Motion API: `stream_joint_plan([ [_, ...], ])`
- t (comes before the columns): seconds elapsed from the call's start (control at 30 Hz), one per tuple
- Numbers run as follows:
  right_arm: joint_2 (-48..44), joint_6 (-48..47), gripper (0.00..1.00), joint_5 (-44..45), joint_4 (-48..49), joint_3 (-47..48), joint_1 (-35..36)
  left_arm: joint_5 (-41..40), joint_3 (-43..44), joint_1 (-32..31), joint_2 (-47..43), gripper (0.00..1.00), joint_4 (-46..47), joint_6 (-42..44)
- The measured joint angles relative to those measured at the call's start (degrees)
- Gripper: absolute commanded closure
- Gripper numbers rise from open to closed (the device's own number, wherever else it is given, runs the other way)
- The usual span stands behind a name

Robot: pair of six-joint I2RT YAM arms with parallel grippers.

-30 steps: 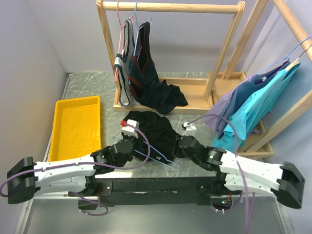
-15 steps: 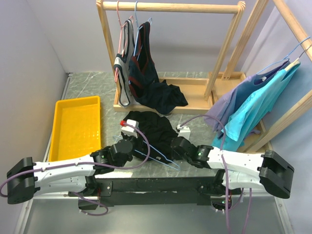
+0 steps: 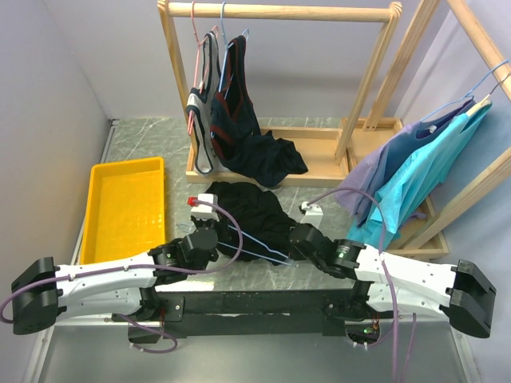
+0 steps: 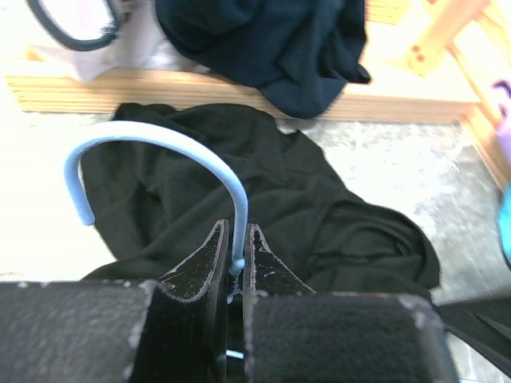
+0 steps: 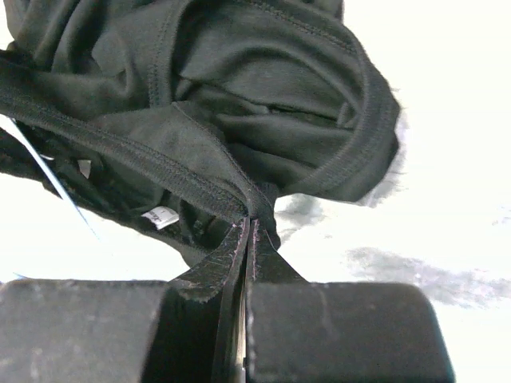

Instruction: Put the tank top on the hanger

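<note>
The black tank top lies crumpled on the table between the arms. My left gripper is shut on the light-blue wire hanger just below its hook, and the hanger's triangle slants over the top's near edge. In the left wrist view the gripper pinches the wire with the tank top behind it. My right gripper is shut on a strap of the tank top, pinched at the fingertips. A thin hanger wire shows at the left.
A yellow tray sits at the left. A wooden rack at the back holds a grey-black top and a red-trimmed dark top. A second rack at the right carries teal and purple garments.
My right gripper swung in left toward the tank top's near edge, then drew back right holding a strap. My left gripper shifted slightly away, and the hanger's far end rose.
</note>
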Motion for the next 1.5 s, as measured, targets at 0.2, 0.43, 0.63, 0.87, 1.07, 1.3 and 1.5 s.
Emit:
stream_joint_plan([
  [0.2, -1.1, 0.2, 1.00, 0.7, -2.9, 0.0, 0.0, -3.0, 1.3, 1.1, 1.3, 0.99, -2.1, -2.6],
  [0.43, -3.4, 0.9, 1.00, 1.2, -5.1, 0.0, 0.0, -4.9, 2.5, 2.2, 2.6, 0.99, -2.8, -4.1],
  [0.63, -6.5, 1.3, 1.00, 1.9, -8.1, 0.2, 0.0, -5.9, 2.6, 2.7, 4.7, 0.99, -2.8, -4.3],
  [0.87, -7.3, 1.2, 1.00, 1.9, -11.1, 3.2, 0.0, -6.5, 2.7, 3.2, 6.1, 0.99, -2.7, -4.3],
  [1.07, -7.7, 0.6, 1.00, 1.5, -12.9, 6.0, 0.8, -7.6, 3.7, 3.2, 7.5, 0.99, -2.8, -4.3],
  [1.3, -8.1, 0.6, 1.00, 2.7, -16.9, 9.4, 2.5, -8.6, 4.6, 3.6, 7.8, 0.99, -3.7, -4.6],
  [1.5, -8.0, 0.4, 1.00, 2.8, -18.3, 9.4, 2.5, -8.5, 4.6, 3.7, 7.4, 0.99, -3.7, -4.6],
])
